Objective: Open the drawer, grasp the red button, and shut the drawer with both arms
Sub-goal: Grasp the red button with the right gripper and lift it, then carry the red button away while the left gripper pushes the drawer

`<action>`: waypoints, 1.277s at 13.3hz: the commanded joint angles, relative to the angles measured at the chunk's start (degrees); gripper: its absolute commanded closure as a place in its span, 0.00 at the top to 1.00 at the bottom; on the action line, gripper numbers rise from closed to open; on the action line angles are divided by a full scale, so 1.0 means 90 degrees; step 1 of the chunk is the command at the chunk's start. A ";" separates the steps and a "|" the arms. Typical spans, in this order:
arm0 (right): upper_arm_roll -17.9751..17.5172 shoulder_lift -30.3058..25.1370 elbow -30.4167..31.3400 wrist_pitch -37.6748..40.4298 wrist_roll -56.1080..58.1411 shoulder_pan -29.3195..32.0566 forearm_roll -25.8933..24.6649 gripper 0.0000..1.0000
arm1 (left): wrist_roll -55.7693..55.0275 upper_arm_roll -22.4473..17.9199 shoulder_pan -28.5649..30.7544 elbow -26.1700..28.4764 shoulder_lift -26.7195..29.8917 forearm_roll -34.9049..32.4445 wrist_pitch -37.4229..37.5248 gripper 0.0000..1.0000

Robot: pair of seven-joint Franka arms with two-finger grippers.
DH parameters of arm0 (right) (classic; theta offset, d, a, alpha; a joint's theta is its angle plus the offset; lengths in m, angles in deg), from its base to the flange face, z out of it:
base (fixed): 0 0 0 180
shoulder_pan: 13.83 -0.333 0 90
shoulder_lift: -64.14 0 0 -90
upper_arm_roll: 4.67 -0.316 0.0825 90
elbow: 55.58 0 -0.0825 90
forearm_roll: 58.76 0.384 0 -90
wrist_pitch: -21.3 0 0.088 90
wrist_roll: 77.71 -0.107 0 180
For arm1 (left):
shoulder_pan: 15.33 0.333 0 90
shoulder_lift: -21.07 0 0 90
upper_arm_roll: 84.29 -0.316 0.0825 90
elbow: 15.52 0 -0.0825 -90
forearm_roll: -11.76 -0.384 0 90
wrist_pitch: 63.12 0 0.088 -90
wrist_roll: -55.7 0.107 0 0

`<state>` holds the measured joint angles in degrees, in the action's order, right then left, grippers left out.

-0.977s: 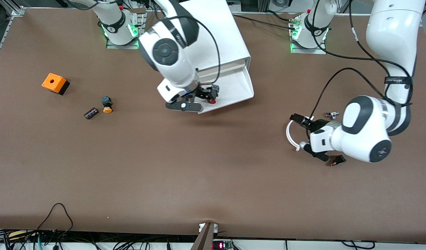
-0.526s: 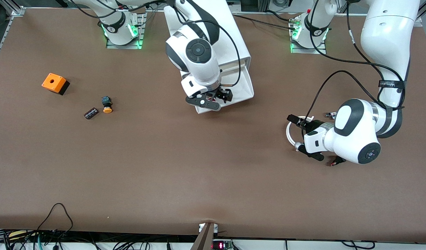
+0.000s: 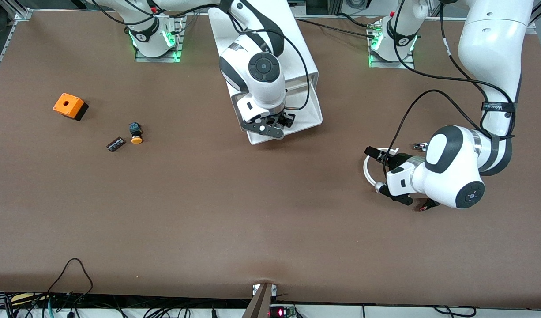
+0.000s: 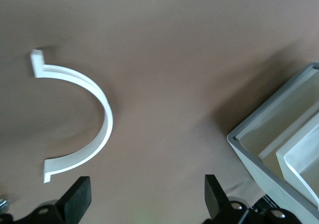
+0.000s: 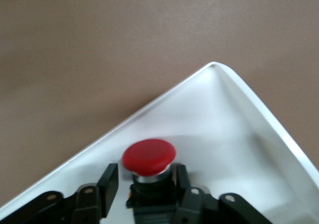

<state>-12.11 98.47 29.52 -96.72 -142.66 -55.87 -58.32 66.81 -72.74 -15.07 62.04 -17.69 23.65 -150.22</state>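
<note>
White is most of what we've got on this brown table [image 3: 173, 212]: two big arms and a tall cabinet [image 3: 270, 44] lying between their bases, with its top drawer [image 3: 308, 112] pulled out toward the camera.

So the drawer is open, and the red button [image 5: 148, 157] sits in it, close to the drawer's near corner at the right arm's end. The right gripper [image 3: 283, 124] is down in that corner with its fingers [image 5: 108, 182] spread either side of the button's dark body, which lies right in the gap with the red cap sticking out past the tips. The fingers are still wide enough that we'd say they haven't pinched it yet, so nothing is held. We reckon the next move is just closing on the body and lifting straight up, since the drawer's low rim is right there beside it.

The left gripper [image 3: 378, 170] waits well above the table toward the left arm's end, fingers [image 4: 75, 200] spread wide and holding nothing, over a white curved strip [image 4: 92, 129]. It's well apart from the drawer, so it looks like the spare arm for pushing the drawer shut afterwards.

Smaller bits: an orange box [image 3: 69, 106], a yellow-capped button [image 3: 136, 132] and a small dark part [image 3: 115, 144] sit toward the right arm's end, well apart from the action.
</note>
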 commanded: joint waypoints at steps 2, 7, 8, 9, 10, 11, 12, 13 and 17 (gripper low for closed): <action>0.0055 -0.0044 0.0076 0.0057 -0.0001 -0.0065 -0.0147 0.26 | -0.1503 0.0015 -0.0078 -0.0170 0.0088 -0.0501 0.0050 1.00; 0.0113 -0.0473 -0.0215 0.0758 0.0554 0.0188 -0.0040 0.11 | -0.4638 0.0122 -0.0087 -0.0161 0.0166 -0.0521 0.0050 1.00; 0.0123 -0.0474 -0.0487 0.1108 0.0798 0.0343 -0.0030 0.11 | -0.5020 0.0151 -0.0203 -0.0161 0.0205 -0.0569 -0.0018 1.00; 0.0123 -0.0474 -0.0732 0.1585 0.1216 0.0538 -0.0011 0.11 | -0.5324 0.0152 -0.0437 -0.0151 0.0282 -0.0657 -0.0318 1.00; 0.0133 -0.0493 -0.0918 0.1957 0.1781 0.0763 0.0106 0.11 | -0.5510 0.0142 -0.0594 -0.0064 0.0351 -0.0687 -0.0872 1.00; 0.0133 -0.0687 -0.0939 0.2106 0.2328 0.1036 0.0194 0.11 | -0.5570 0.0142 -0.0730 -0.0024 0.0342 -0.0687 -0.1255 1.00; 0.0123 -0.0843 -0.0891 0.2194 0.2991 0.1357 0.0282 0.11 | -0.5677 0.0132 -0.0945 0.0044 0.0351 -0.0697 -0.1549 1.00; 0.0133 -0.0951 -0.0891 0.2466 0.3626 0.1689 0.0321 0.11 | -0.5920 0.0122 -0.1130 0.0083 0.0381 -0.0707 -0.1755 1.00; 0.0250 -0.1264 -0.0881 0.3209 0.6243 0.2949 0.0497 0.11 | -0.7755 0.0132 -0.2087 0.0744 0.0683 -0.1857 -0.2866 1.00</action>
<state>-9.53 88.50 21.37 -70.80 -95.52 -33.68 -55.32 3.30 -70.83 -30.55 62.01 -15.65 11.21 -170.91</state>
